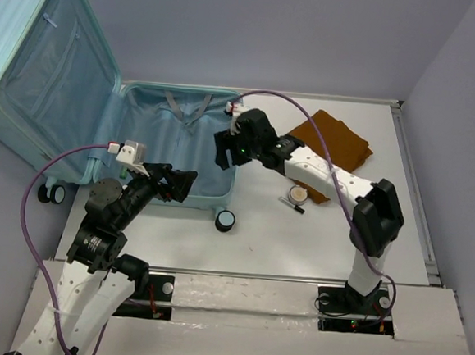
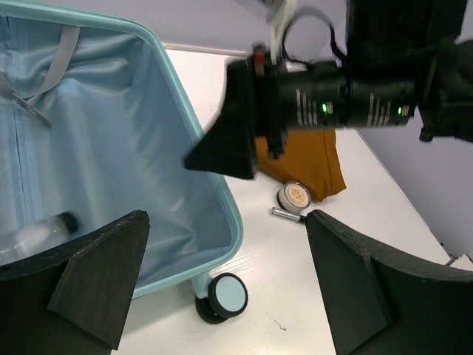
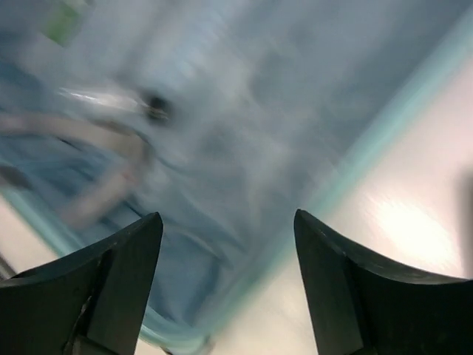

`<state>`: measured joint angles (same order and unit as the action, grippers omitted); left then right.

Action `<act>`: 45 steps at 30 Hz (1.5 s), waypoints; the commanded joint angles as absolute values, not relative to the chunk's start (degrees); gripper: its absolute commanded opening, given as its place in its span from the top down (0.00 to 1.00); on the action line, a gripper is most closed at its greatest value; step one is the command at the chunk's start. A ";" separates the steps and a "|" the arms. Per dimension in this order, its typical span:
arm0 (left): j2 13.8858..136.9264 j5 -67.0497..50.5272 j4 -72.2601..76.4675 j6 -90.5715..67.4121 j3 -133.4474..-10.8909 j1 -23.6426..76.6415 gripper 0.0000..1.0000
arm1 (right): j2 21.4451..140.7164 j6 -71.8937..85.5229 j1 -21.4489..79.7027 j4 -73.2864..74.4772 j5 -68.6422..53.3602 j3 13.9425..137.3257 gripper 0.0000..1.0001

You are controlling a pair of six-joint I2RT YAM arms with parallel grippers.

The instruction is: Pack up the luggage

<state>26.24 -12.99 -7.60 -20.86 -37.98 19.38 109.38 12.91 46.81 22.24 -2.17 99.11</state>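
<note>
1. The luggage (image 1: 142, 129) lies open on the far left part of the table (image 1: 298, 240). Its base shell is flat, and its lid stands raised on the left side.
2. The right gripper (image 1: 227, 156) hovers above the right rim of the base shell. Its jaws are spread apart and hold nothing. The right wrist view is blurred, but it shows blue lining and the rim below the fingers (image 3: 111, 281).
3. The left gripper (image 1: 189, 184) sits over the near edge of the base shell. Its jaws are wide apart and empty. A luggage wheel (image 2: 225, 296) shows below them at the near right corner.
4. A clear bottle (image 2: 37, 233) with a dark cap lies on the lining inside the base shell, near its near edge.
5. A brown cloth (image 1: 331, 144), a round compact (image 1: 299, 195) and a dark stick (image 1: 291, 204) rest on the table to the right of the luggage, apart from it. The compact and the stick lie just beside each other.
</note>
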 commanded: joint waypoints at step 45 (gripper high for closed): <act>27.42 -15.73 -4.04 -20.48 -39.64 18.02 0.01 | 89.71 24.79 41.21 13.10 3.26 76.15 0.53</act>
<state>27.20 -14.92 -7.46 -20.88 -37.98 18.83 83.96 26.89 35.40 18.02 7.88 64.90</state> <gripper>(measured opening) 0.989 0.701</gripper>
